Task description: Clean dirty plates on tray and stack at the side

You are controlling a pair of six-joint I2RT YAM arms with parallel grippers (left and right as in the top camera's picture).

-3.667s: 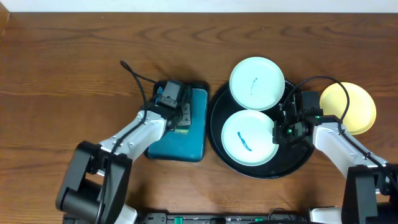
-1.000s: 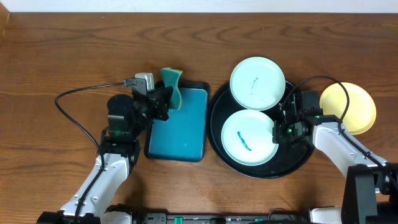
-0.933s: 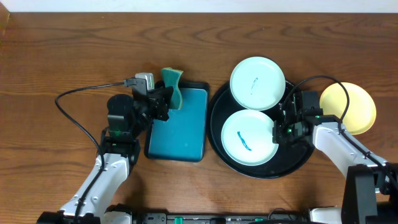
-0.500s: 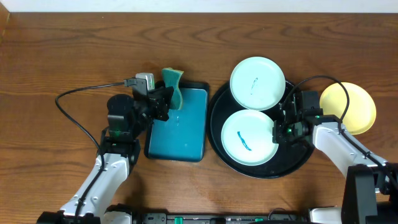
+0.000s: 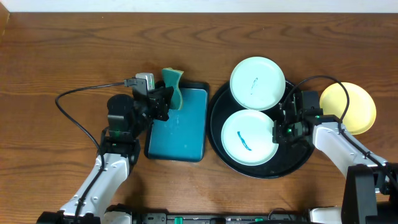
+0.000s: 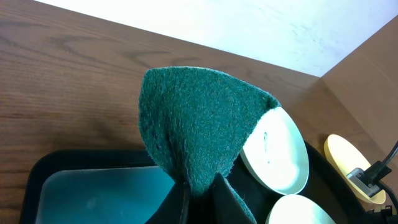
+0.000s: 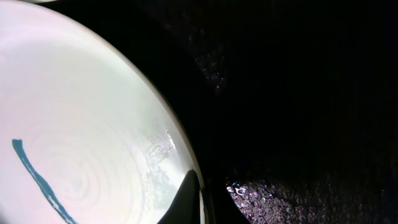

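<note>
1. Two mint-white round plastic plates (image 5: 257,83) lie on the glossy black round tray (image 5: 292,160).
2. Right hand (image 5: 279,131) clamps the near plate (image 5: 249,138) by its rim: light, stiff, slick.
3. Left hand (image 5: 168,103) pinches a soft green scouring pad (image 6: 199,124).

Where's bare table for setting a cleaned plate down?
Free: wood left of the teal tray and left arm; the far strip behind both trays. Crowded: black tray, holding two white plates and the right gripper; yellow plate beside it.

tray (image 5: 292,158): round, glossy black, right of centre
far plate (image 5: 257,83): mint-white, faint blue fleck, over tray's far rim
near plate (image 5: 249,137): mint-white, blue-green smear, flat in tray
yellow plate (image 5: 349,107): flat, just right of tray
</note>
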